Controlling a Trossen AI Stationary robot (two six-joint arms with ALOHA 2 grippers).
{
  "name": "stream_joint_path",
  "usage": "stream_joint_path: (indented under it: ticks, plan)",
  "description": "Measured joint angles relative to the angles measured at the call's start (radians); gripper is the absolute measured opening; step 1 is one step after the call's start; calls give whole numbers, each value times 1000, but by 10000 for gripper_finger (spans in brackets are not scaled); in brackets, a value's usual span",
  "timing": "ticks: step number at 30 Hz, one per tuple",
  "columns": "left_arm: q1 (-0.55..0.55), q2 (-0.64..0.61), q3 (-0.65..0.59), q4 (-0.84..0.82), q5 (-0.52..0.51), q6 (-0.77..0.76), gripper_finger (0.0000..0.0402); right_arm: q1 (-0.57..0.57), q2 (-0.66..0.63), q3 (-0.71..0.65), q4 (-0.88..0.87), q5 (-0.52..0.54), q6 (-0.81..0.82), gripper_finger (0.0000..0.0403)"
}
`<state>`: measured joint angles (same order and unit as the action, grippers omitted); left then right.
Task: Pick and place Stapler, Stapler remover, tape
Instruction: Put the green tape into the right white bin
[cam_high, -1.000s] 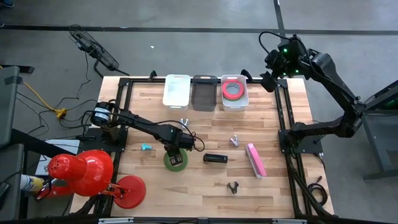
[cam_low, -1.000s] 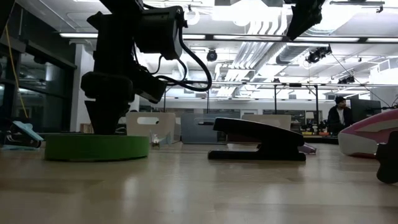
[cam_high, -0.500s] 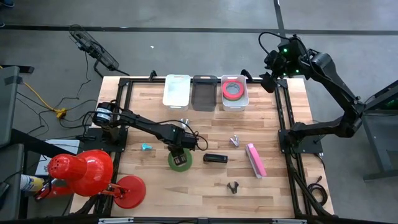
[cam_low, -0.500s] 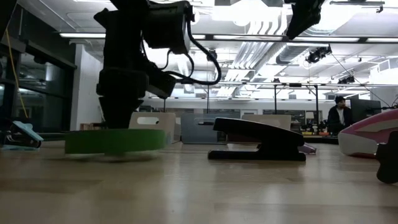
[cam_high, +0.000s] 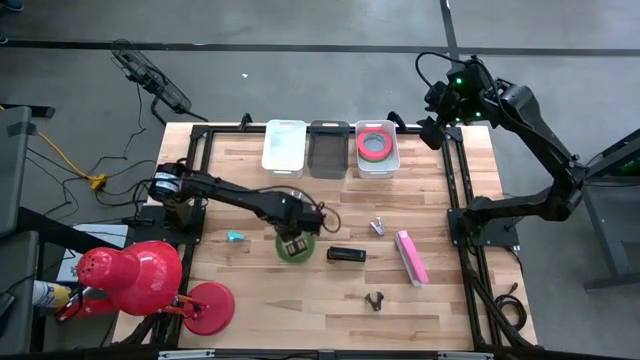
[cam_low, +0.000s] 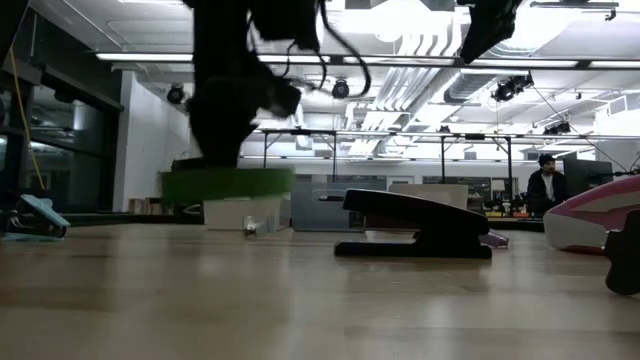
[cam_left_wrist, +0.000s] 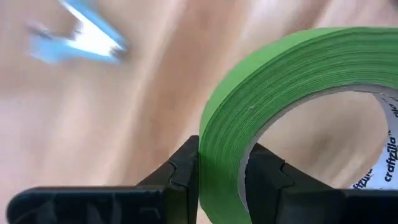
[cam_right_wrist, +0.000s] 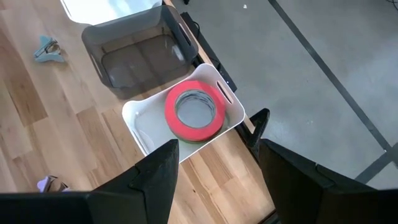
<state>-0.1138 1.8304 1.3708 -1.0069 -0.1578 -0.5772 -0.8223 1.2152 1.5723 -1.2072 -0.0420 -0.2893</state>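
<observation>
A bright green tape roll hangs in my left gripper near the table's middle, clear of the wood in the low view. The left gripper is shut on it. A pink-red tape roll lies flat in the far white bin. The black stapler and the pink stapler lie on the table to the right of the held roll. A blue staple remover lies to its left. My right gripper waits open, high over the far right corner. My left gripper pinches the green roll's wall, one finger inside the ring's open centre and the other finger outside. The fingers come from above, pointing down. The roll hangs roughly level below them, lifted clear of the table.
A white bin and a dark bin stand beside the tape bin at the far edge. More staple removers lie at mid-table, near the front and by the bins. A red lamp-like object sits off the left near corner.
My left gripper has risen with the green roll and moved toward the table's far edge and slightly toward the right. The roll lay flat on the wood a second ago, tipped as it left it, and now hangs clear above the table.
</observation>
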Motion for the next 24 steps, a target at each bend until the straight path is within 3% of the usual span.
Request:
stream_joint_path:
  ticks: [9,15,24]
  plan:
    - [103,-47,163,-48,-155,96,83,0,0,0,0,-29,-1,213]
    - [175,-75,263,8,-231,180,83,0,0,0,8,-50,-10,213]
    - [276,-83,442,203,-289,387,82,0,0,0,68,-272,-53,213]
